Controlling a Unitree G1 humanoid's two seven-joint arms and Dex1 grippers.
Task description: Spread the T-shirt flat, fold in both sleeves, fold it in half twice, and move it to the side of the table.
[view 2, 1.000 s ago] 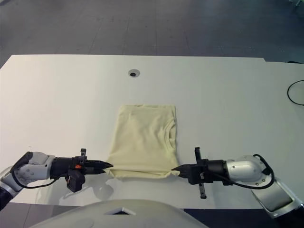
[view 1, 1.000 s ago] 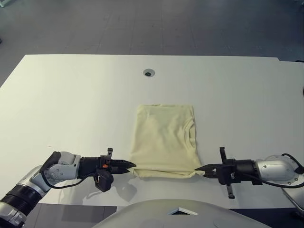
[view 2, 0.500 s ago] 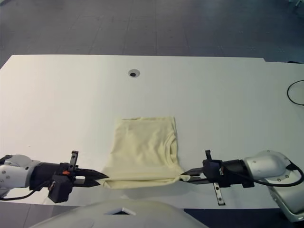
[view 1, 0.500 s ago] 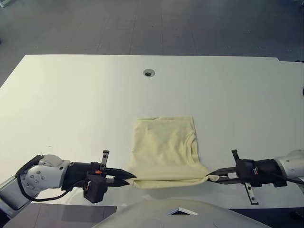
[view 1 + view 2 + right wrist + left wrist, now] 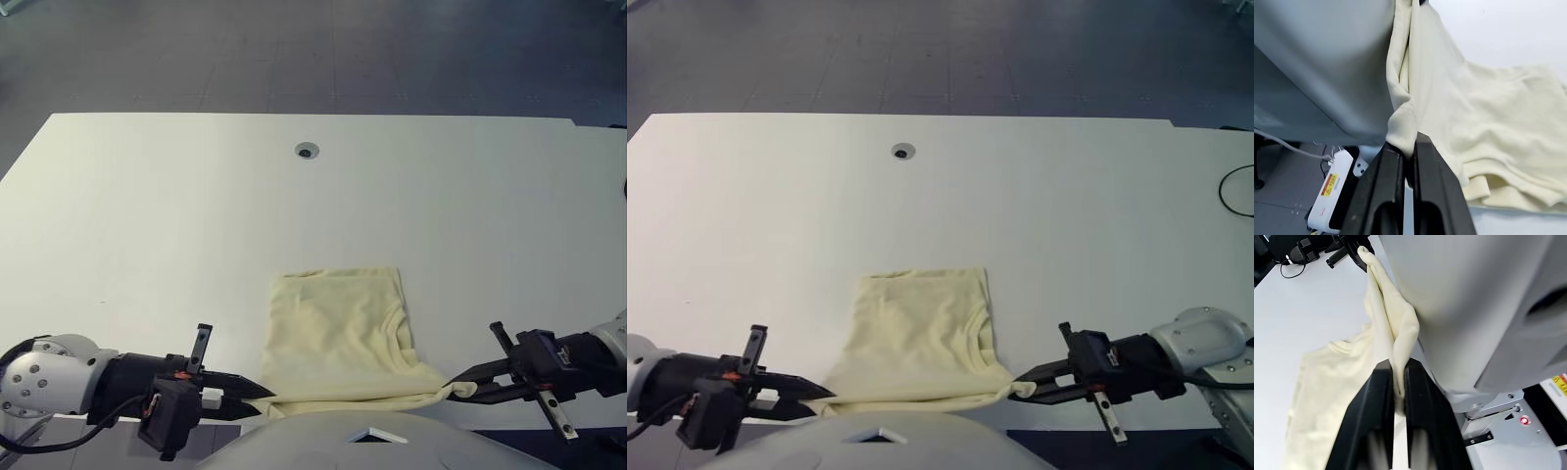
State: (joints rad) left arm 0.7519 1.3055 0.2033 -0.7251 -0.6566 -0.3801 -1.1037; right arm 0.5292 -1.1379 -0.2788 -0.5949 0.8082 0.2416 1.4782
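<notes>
A pale yellow T-shirt (image 5: 338, 333), folded into a narrow rectangle with its sleeves tucked in, lies on the white table (image 5: 147, 196) near the front edge. Its near edge is lifted off the table and stretched between both grippers. My left gripper (image 5: 263, 396) is shut on the T-shirt's near left corner (image 5: 1396, 357). My right gripper (image 5: 456, 390) is shut on the near right corner (image 5: 1403, 125). The neckline shows along the shirt's right side (image 5: 400, 328).
A small round cable hole (image 5: 308, 151) sits in the table far behind the shirt. Bare tabletop spreads to the left, right and back. A power strip (image 5: 1330, 191) lies on the floor below the table edge.
Both grippers have pulled back toward me with the shirt's near corners, dragging the whole shirt closer to the front edge and lifting its near edge.
</notes>
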